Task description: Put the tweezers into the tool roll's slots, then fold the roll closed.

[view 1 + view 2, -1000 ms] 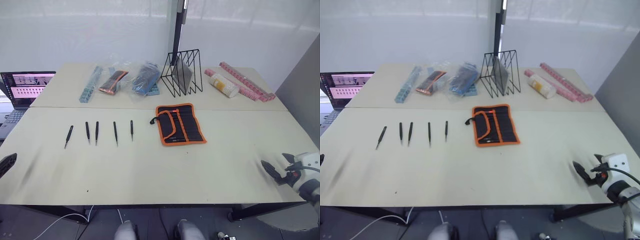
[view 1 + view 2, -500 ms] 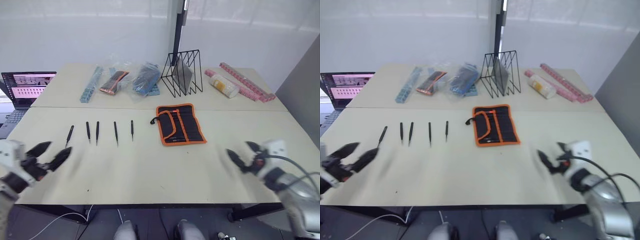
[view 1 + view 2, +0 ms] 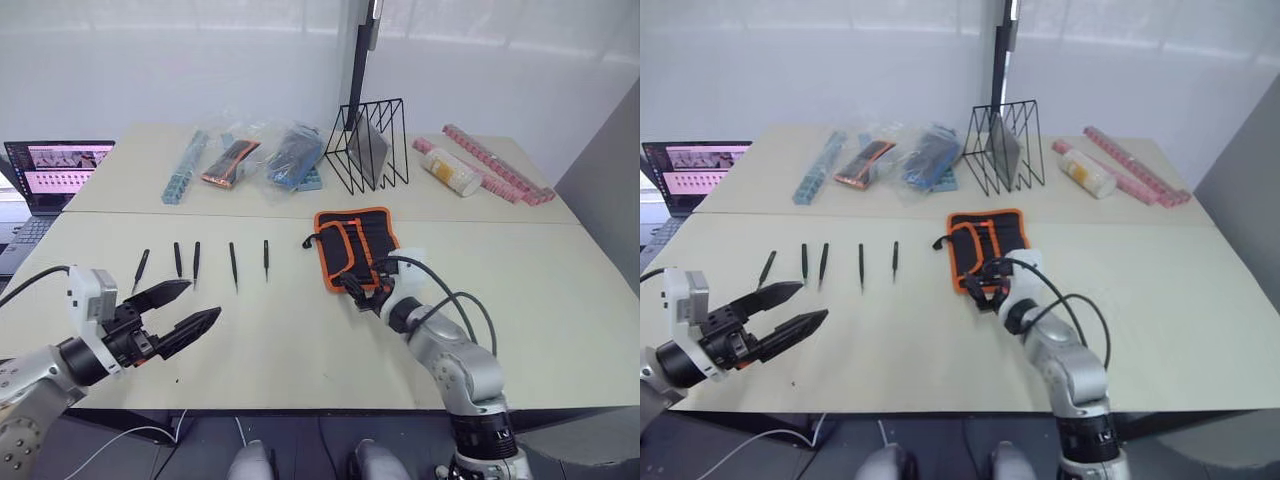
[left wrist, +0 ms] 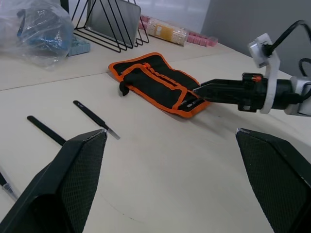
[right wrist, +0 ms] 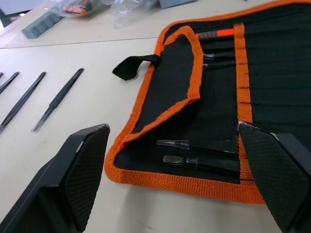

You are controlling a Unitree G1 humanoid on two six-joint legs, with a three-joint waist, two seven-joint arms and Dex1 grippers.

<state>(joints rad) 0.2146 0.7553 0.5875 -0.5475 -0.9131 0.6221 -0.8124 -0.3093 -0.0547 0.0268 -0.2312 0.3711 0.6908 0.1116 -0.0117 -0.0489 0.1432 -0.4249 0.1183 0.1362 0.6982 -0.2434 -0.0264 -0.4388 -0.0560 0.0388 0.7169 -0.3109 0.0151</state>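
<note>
Five tweezers [image 3: 231, 265] lie parallel, pointing toward the counter's [image 3: 300, 350] near edge; tool roll [image 3: 357, 243] unrolled; both jaws apart.

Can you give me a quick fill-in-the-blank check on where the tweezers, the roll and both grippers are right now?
1. The number of tweezers lying loose on the table is ____.
2. The tool roll lies ____, its slots showing.
3. The gripper at the roll's near edge is the ____ gripper.
4. The left gripper has its fingers ____ and holds nothing.

Missing words: five; open; right; open
</note>
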